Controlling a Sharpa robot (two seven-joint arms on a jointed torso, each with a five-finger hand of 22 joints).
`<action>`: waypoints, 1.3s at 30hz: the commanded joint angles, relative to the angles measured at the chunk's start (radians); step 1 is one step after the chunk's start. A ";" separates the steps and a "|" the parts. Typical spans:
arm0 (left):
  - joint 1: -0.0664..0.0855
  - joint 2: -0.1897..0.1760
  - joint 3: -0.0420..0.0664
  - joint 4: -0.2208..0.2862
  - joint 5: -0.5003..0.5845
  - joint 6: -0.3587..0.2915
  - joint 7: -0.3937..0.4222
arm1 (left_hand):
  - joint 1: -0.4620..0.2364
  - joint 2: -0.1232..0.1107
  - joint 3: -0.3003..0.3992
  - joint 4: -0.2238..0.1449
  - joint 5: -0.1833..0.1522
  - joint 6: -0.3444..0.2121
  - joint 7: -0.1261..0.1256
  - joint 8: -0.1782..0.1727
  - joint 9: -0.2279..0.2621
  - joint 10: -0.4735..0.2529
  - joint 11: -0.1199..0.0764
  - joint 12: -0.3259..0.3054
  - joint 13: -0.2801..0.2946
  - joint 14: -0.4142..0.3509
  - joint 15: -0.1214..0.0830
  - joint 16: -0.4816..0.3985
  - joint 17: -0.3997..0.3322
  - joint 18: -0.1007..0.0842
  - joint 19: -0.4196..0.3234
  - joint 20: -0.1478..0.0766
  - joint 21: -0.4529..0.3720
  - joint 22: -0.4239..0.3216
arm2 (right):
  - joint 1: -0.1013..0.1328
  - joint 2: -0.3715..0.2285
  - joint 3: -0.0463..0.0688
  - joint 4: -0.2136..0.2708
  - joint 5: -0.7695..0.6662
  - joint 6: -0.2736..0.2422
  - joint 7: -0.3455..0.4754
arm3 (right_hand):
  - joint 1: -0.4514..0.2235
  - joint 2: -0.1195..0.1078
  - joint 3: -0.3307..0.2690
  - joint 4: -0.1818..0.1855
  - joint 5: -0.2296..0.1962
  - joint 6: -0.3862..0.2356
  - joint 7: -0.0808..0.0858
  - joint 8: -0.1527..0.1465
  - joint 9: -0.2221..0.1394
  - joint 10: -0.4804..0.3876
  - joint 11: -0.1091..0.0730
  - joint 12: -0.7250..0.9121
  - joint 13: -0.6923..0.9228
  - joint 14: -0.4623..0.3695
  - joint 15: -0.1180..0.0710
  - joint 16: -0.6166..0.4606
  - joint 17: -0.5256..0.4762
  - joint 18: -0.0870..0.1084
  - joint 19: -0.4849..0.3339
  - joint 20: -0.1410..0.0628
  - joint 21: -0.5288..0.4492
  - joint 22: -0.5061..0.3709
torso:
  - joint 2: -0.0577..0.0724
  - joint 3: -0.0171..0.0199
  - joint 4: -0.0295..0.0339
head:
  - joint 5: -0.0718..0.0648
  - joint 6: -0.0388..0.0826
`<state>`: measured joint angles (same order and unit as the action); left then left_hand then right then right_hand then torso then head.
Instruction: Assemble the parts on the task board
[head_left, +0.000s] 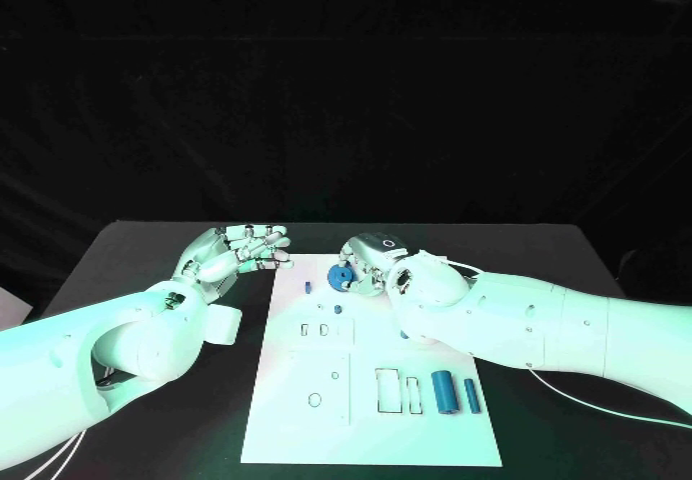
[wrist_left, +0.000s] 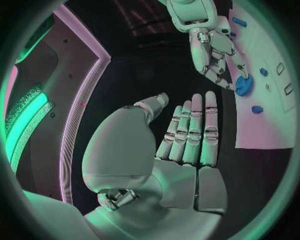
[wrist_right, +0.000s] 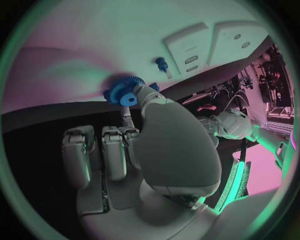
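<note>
While my right hand (head_left: 378, 265) pinches the blue gear (head_left: 342, 277) near the task board's (head_left: 289, 420) far edge, at twelve o'clock, my left hand (head_left: 238, 252) hovers off the board's ten o'clock corner, fingers straight, released. Two blue cylinders (head_left: 456, 391) lie at five o'clock. The right wrist view shows the gear's teeth (wrist_right: 119, 87) most clearly.

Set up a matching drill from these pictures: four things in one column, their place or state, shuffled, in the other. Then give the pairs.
Things
1. round blue toothed gear
2. two blue cylinders
3. left hand
4. small blue peg

Places or states
A. holds nothing, fingers straight, beside the white task board
B. lying side by side on the board's near right part
C. pinched by the right hand
D. alone on the board's far part, between the hands

Pairs: 1-C, 2-B, 3-A, 4-D
</note>
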<state>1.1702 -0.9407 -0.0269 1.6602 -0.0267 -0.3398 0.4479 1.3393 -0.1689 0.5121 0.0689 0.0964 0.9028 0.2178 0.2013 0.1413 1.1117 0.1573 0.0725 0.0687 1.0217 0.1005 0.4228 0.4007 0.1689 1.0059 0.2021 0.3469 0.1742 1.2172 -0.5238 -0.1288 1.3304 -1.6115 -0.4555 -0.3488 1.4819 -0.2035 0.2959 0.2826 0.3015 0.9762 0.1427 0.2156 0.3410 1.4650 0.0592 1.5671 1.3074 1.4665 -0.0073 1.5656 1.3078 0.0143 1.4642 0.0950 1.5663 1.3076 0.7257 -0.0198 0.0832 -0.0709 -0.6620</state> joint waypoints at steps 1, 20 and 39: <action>0.003 0.001 0.001 0.003 -0.002 0.020 0.003 | 0.001 0.002 0.005 0.001 -0.001 0.009 -0.001 0.005 0.001 0.006 -0.001 -0.006 0.000 -0.004 0.001 0.003 0.001 0.010 -0.007 -0.002 0.003 0.001 | -0.001 0.004 0.000 -0.011 -0.017 0.020 -0.026 | -0.004 -0.005 0.007 -0.002 -0.004 0.007 -0.005 0.006 0.001 0.106 -0.004 0.004 0.263 0.104 -0.008 0.005 0.263 -0.014 0.107 -0.005 0.005 0.263 | 0.000 -0.0002 0.0003 | -0.001 0.000; 0.003 -0.002 0.001 0.004 -0.003 0.021 0.000 | 0.001 0.002 0.005 0.001 -0.001 0.009 -0.001 0.005 0.001 0.006 -0.001 -0.006 0.000 -0.004 0.001 0.003 0.001 0.010 -0.007 -0.002 0.003 0.001 | -0.001 0.022 -0.001 -0.032 0.033 0.051 0.000 | -0.154 -0.014 -0.137 0.011 -0.130 -0.077 0.023 -0.079 -0.024 0.096 0.024 -0.008 0.253 0.104 0.018 0.005 0.263 -0.014 0.107 0.020 0.005 0.263 | -0.001 -0.0006 -0.0004 | 0.000 -0.002; 0.003 -0.004 0.001 0.005 -0.004 0.020 -0.003 | 0.003 0.003 0.008 -0.001 0.000 0.008 -0.001 0.005 0.001 0.006 -0.001 -0.007 -0.001 -0.009 0.001 0.007 0.004 0.010 -0.010 -0.003 0.007 0.003 | -0.001 0.006 -0.004 -0.031 0.079 0.125 0.004 | -0.242 0.045 -0.154 0.010 -0.071 -0.025 0.014 -0.069 -0.016 0.106 0.017 0.004 0.263 0.104 0.012 0.005 0.263 -0.014 0.107 0.016 0.005 0.263 | -0.002 0.0001 -0.0014 | 0.000 -0.001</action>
<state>1.1704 -0.9451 -0.0269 1.6623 -0.0275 -0.3360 0.4404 1.3393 -0.1689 0.5149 0.0661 0.0964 0.9028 0.2178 0.2013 0.1412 1.1117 0.1573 0.0725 0.0687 1.0218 0.1005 0.4265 0.4030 0.1688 1.0022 0.1984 0.3506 0.1763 1.2175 -0.5169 -0.1319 1.2984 -1.5450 -0.3741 -0.3515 1.2408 -0.1699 0.1361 0.2931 0.2248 0.9495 0.1623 0.1470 0.3258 1.4668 0.0753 1.5673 1.3081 1.4665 0.0071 1.5655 1.3074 0.0143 1.4661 0.1113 1.5662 1.3080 0.7241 -0.0199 0.0822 -0.0711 -0.6642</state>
